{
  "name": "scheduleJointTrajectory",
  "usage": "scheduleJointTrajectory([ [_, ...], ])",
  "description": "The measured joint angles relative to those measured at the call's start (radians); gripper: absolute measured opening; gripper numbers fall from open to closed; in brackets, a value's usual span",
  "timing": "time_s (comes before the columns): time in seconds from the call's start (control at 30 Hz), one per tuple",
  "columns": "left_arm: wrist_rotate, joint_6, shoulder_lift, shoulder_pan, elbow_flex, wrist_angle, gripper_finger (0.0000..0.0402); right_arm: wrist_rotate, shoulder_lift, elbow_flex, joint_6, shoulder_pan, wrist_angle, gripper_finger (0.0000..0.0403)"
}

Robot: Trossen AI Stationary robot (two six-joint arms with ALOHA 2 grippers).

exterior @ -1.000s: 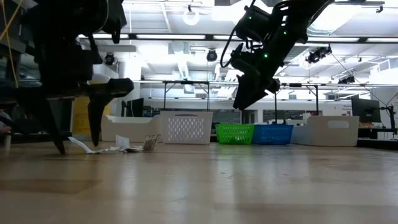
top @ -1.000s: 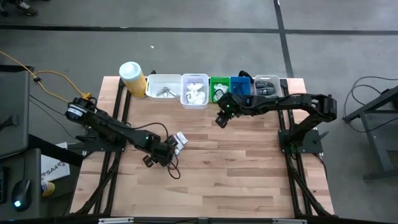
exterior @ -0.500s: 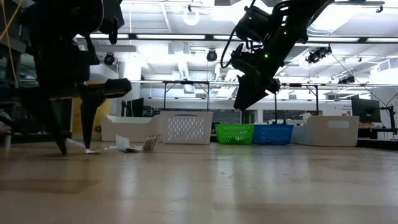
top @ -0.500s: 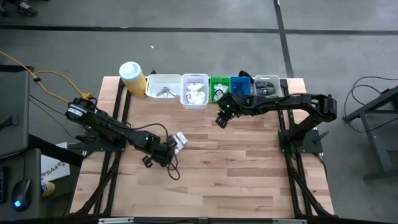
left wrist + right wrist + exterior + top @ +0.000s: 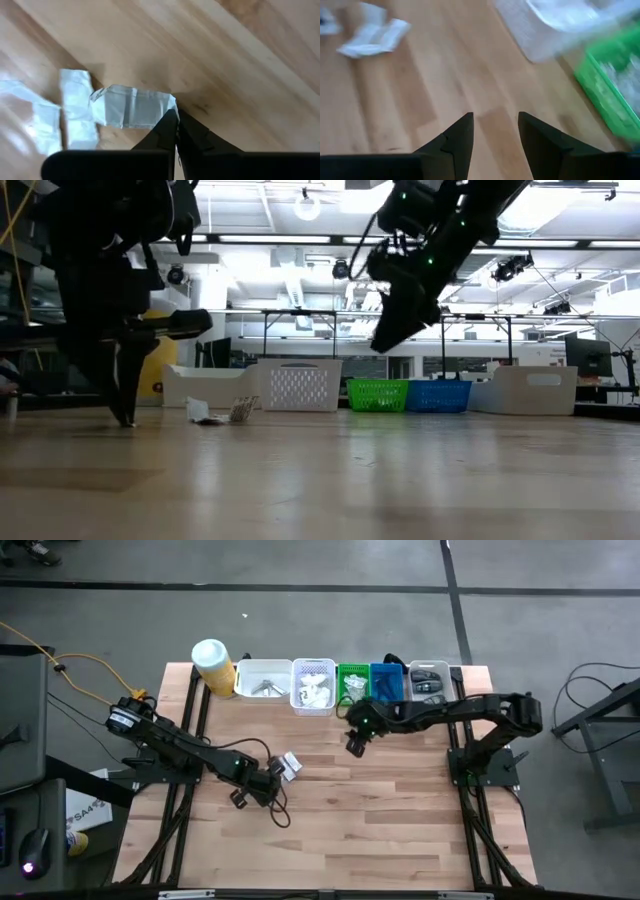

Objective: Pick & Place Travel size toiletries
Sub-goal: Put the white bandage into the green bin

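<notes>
Several white sachets, some of the travel size toiletries, lie on the wooden table (image 5: pixel 400 820) left of its middle (image 5: pixel 286 764). My left gripper (image 5: pixel 176 119) points steeply down at the near side of this cluster and is shut on the nearest sachet (image 5: pixel 132 106). Two more sachets (image 5: pixel 75 112) lie just beyond it. My right gripper (image 5: pixel 355 744) hangs open and empty above the table, in front of the row of bins. The right wrist view shows the sachet cluster (image 5: pixel 372 34) far off. My left gripper meets the nearest sachet at its corner (image 5: pixel 169 102), pinched between the two shut fingertips. The fingers come from above, slanting steeply down. The rest of the sachet is tilted up off the table. How many layers are caught, I cannot tell.
Along the far edge stand a yellow canister with a white lid (image 5: pixel 213 665), a white bin (image 5: pixel 262 680), a white lattice bin (image 5: pixel 313 687), a green bin (image 5: pixel 352 680), a blue bin (image 5: pixel 386 678) and another white bin (image 5: pixel 430 676). Bare wood covers the near half.
My left gripper has stayed in place and gone from half open to shut, its fingertips closing on the near sachet's end. My right gripper has swung a little toward the table's near edge, still open and well above the wood.
</notes>
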Motion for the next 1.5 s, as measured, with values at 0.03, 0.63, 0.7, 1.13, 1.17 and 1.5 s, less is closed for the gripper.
scheduleJointTrajectory([
  [0.03, -0.008, 0.0, 0.0, 0.0, 0.004, -0.001, 0.0003, -0.003, 0.004, 0.0, -0.025, 0.015, 0.022, 0.0148],
  [0.63, -0.1, 0.004, -0.004, 0.0, 0.122, 0.069, 0.0001, -0.146, 0.16, -0.001, -0.646, 0.259, 0.416, 0.0148],
  [0.7, -0.132, 0.004, -0.004, 0.0, 0.134, 0.083, 0.0001, -0.13, 0.18, 0.0, -0.668, 0.269, 0.452, 0.0151],
  [1.13, -0.263, -0.042, -0.004, 0.0, 0.15, 0.248, 0.0, 0.044, 0.261, -0.001, -0.73, 0.334, 0.577, 0.0208],
  [1.17, -0.275, -0.047, -0.004, 0.0, 0.15, 0.251, 0.0, 0.043, 0.262, 0.0, -0.736, 0.339, 0.584, 0.021],
  [1.5, -0.28, -0.05, -0.004, 0.0, 0.15, 0.32, 0.0, 0.136, 0.267, 0.0, -0.753, 0.342, 0.618, 0.0185],
])
